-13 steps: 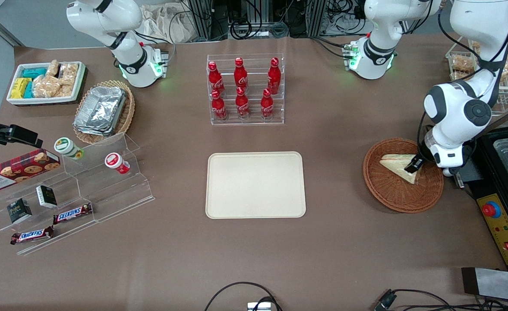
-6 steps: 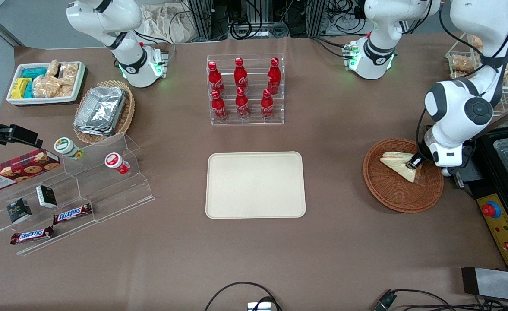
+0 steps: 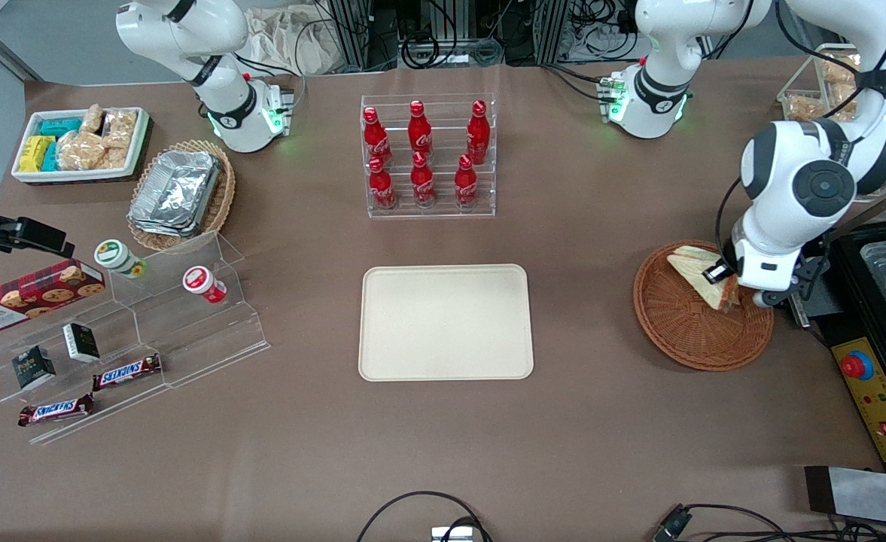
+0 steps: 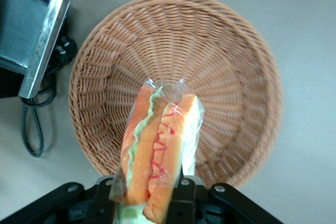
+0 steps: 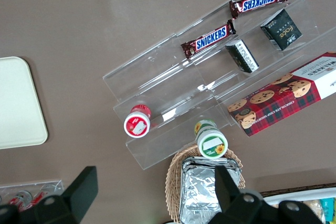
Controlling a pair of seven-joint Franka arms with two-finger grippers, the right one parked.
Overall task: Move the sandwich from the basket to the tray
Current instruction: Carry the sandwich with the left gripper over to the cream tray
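Front view shows the claw [image 3: 720,275] clenched on the sandwich [image 3: 702,272], over the part of the basket [image 3: 683,331] that lies farther from the camera. Left wrist view shows the wrapped wedge [image 4: 157,150] pinched at its wide end between the fingers [image 4: 185,192], cut edge toward the lens, with orange and green filling between the white bread. Below the claw sits the round woven basket [image 4: 231,77], with nothing else in it; the sandwich appears lifted clear of the weave. Well apart from the claw, toward the parked arm's end of the brown surface [image 3: 601,421], lies the cream tray [image 3: 446,322], bare. Farther from the camera than the tray stands a clear rack of red bottles [image 3: 427,154].
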